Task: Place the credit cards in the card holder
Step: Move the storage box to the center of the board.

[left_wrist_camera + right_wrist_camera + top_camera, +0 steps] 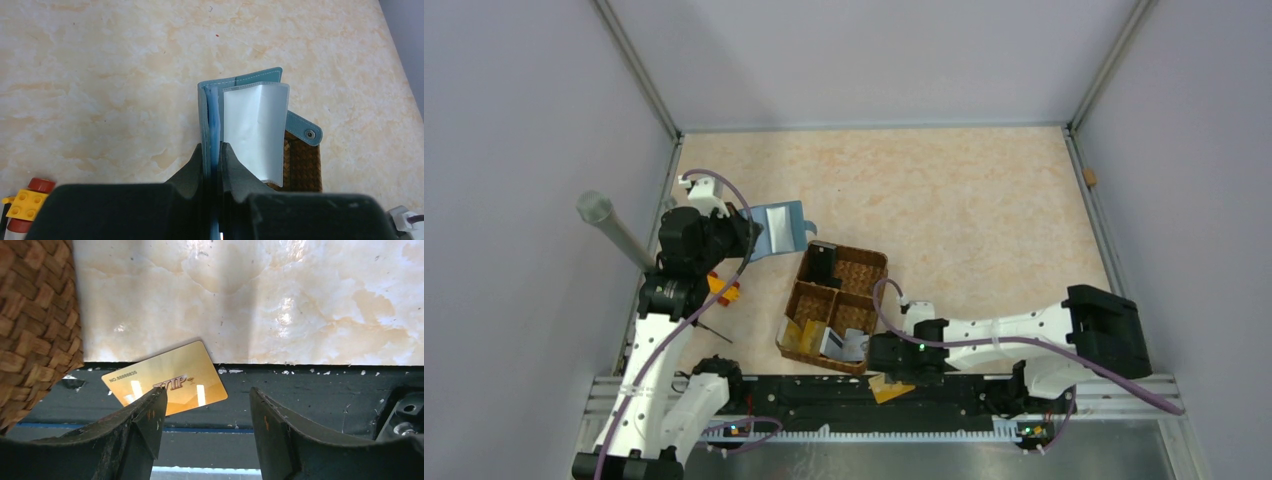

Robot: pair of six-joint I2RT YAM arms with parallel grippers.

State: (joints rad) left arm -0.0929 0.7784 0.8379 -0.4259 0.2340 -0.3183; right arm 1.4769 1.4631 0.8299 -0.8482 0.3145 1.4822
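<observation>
We see the left jaws clamped on the open holder point(252, 125), the right jaws apart over a gold card point(172, 375) by the basket point(35, 325).

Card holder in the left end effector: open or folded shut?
Open: the card holder shows a clear sleeve fanned out, its snap strap unfastened.

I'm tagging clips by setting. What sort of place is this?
Probably a robot test cell in a lab: plain grey walls box in a small marble-look table, and the left arm and the right arm are bolted to a black rail at its near edge.
</observation>
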